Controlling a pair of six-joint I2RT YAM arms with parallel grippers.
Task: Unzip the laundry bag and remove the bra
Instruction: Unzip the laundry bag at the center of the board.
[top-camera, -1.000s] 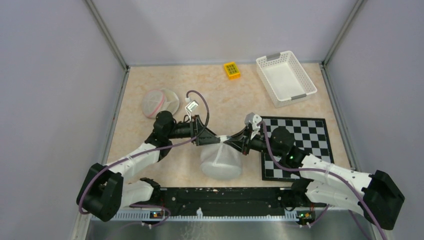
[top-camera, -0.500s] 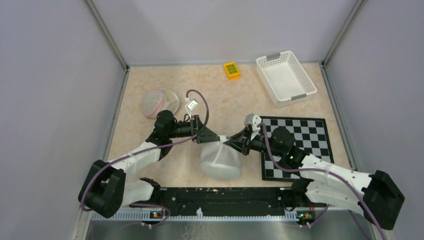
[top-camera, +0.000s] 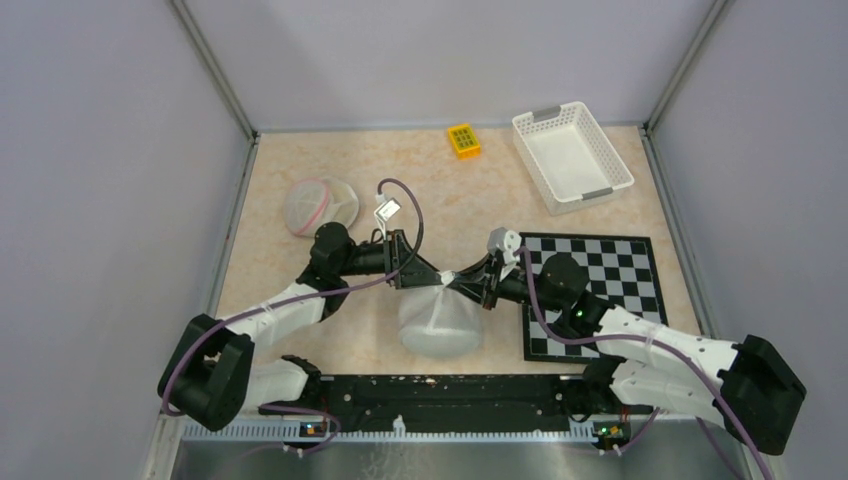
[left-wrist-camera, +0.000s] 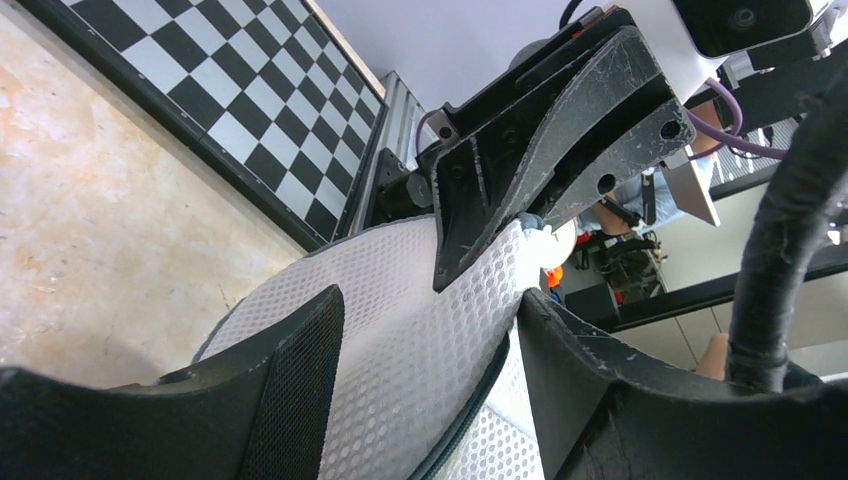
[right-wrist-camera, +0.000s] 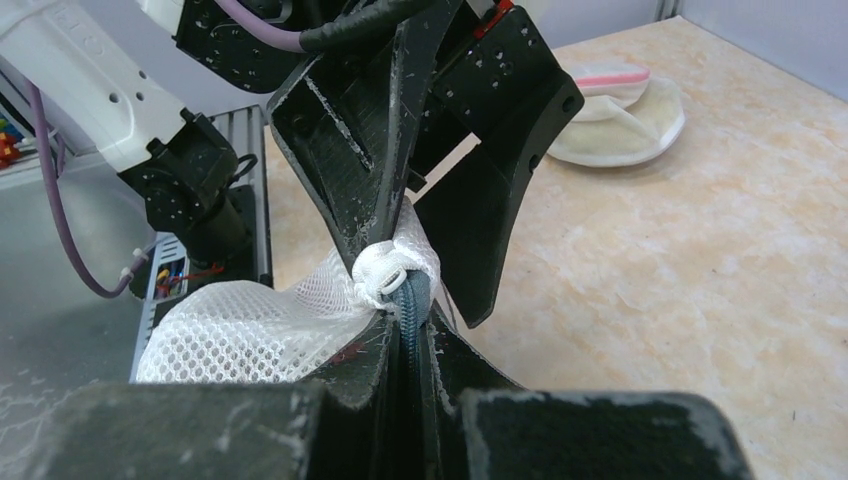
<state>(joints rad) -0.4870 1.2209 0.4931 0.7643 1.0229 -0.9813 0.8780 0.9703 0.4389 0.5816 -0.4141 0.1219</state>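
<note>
The white mesh laundry bag (top-camera: 440, 322) lies at the near middle of the table, its top pulled up into a peak between both grippers. My right gripper (top-camera: 466, 287) is shut on the bag's dark zipper edge (right-wrist-camera: 413, 300), next to a white bunched knot of mesh (right-wrist-camera: 392, 262). My left gripper (top-camera: 424, 276) faces it from the left, its fingers part open round a bulge of mesh (left-wrist-camera: 420, 350). A cream bra with pink trim (top-camera: 321, 203) lies on the table at the far left, and it also shows in the right wrist view (right-wrist-camera: 620, 105).
A black-and-white checkered mat (top-camera: 610, 290) lies under the right arm. A white slotted basket (top-camera: 572, 156) stands at the back right, and a small yellow block (top-camera: 463, 139) at the back middle. Grey walls enclose the table on three sides.
Both grippers and the bag's peak have barely moved. Both grips are unchanged.
</note>
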